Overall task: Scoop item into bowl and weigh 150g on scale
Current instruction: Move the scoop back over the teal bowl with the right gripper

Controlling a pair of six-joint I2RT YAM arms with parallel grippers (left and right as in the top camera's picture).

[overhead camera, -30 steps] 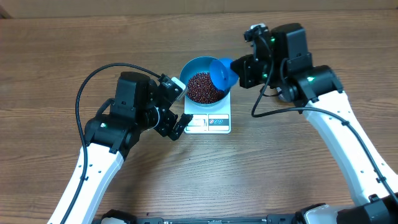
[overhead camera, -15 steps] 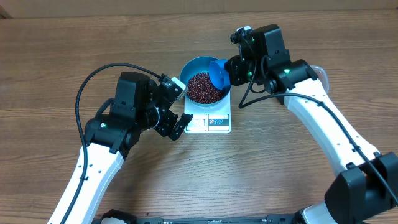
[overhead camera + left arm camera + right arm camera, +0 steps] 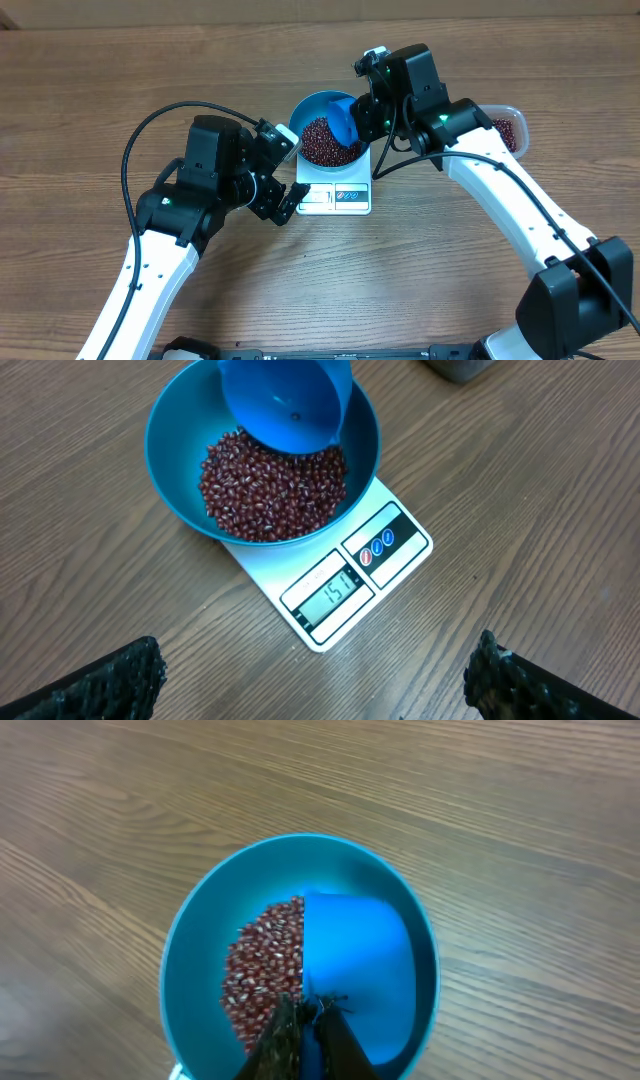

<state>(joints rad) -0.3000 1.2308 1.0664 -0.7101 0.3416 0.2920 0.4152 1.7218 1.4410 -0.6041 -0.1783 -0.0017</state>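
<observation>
**A:** My right hand [image 3: 366, 112] is clamped tight on the scoop [image 3: 343, 120], tipped over the bowl's [image 3: 297, 122] two-o'clock rim so the beans [image 3: 318, 143] land inside.

**B:** That bowl sits on the scale [image 3: 335, 197]. My left hand [image 3: 290, 172] gapes empty at its nine o'clock, clear, so nothing skews the reading.

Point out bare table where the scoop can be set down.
Bare wood lies in front of the scale, between both arms, and along the far edge behind the bowl. Crowded: around the scale, between the left gripper and the tub.
</observation>
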